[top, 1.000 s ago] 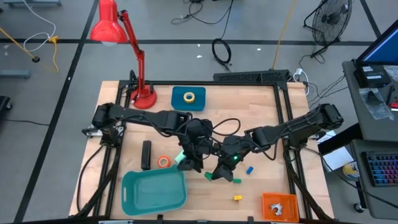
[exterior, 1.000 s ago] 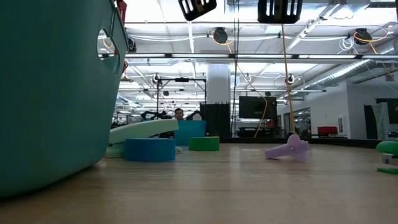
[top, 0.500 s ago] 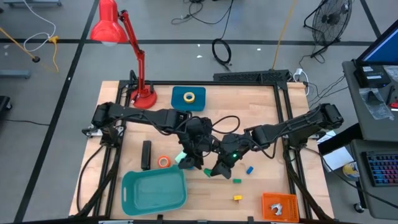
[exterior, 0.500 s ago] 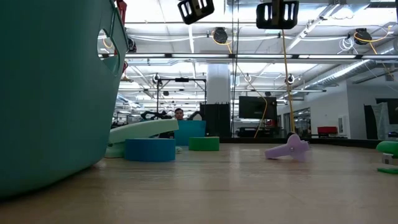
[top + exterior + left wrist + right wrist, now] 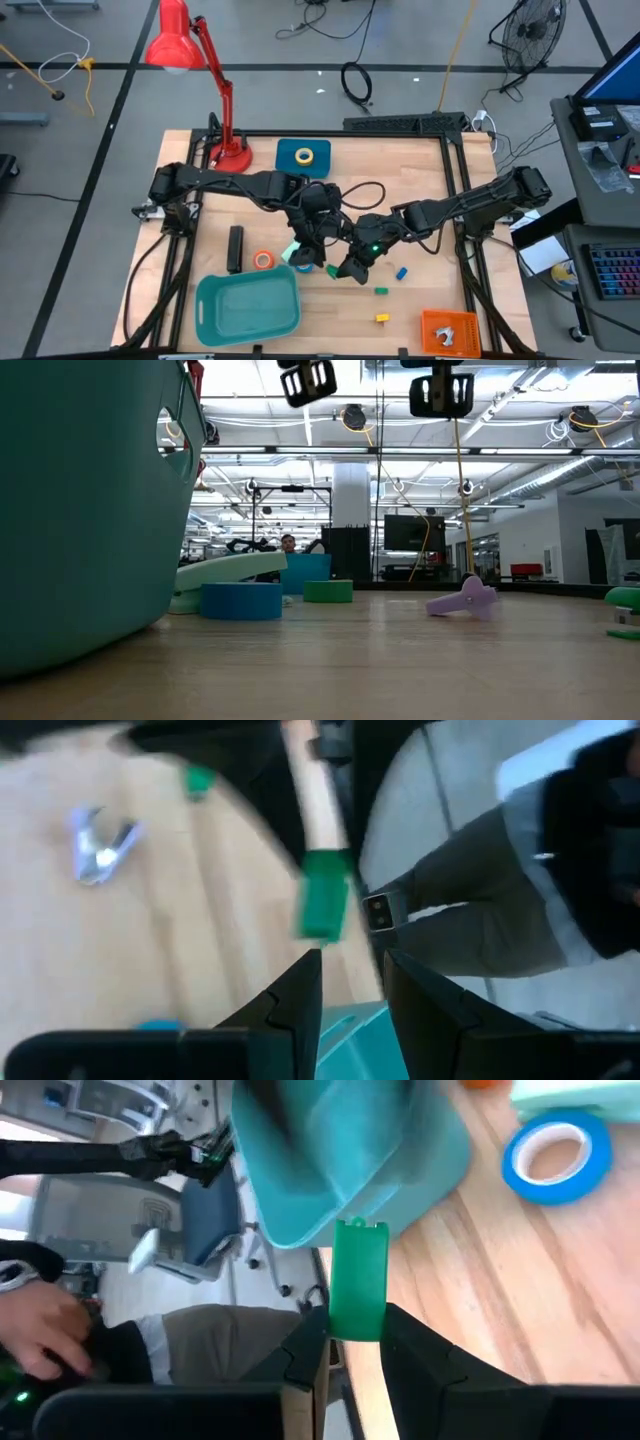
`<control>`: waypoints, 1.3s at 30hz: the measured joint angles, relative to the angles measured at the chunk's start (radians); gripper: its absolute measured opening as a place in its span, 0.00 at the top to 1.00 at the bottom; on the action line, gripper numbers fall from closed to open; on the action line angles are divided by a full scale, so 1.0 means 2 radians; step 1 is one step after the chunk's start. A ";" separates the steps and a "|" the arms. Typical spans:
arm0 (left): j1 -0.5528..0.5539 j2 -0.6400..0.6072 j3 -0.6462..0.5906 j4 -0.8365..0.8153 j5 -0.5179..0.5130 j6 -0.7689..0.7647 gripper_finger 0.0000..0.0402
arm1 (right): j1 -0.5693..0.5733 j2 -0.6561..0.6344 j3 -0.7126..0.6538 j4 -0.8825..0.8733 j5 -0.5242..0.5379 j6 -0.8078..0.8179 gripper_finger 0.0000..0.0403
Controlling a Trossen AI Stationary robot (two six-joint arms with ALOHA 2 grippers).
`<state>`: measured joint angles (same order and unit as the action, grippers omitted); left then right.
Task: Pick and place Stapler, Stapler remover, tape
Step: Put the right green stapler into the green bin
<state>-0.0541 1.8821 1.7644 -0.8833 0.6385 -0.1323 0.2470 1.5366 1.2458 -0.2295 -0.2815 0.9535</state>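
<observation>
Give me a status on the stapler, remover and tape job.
Done: nothing yet; the teal bin looks empty. In hand: the right gripper is off the table, shut on a small green piece. The left gripper is open and empty next to it. Left: the stapler, the orange tape and the blue tape lie on the table near the bin.

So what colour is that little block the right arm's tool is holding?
Green. The block shows best in the right wrist view, pinched in the right tool.
</observation>
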 joint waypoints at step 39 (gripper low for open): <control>-0.016 -0.303 -0.548 0.694 -0.243 -0.309 0.72 | -0.052 0.000 0.002 0.076 0.049 -0.025 0.83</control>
<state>-0.0856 1.2769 0.6691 0.5039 0.1523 -0.7507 0.1425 1.5360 1.2497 -0.0773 -0.1832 0.9035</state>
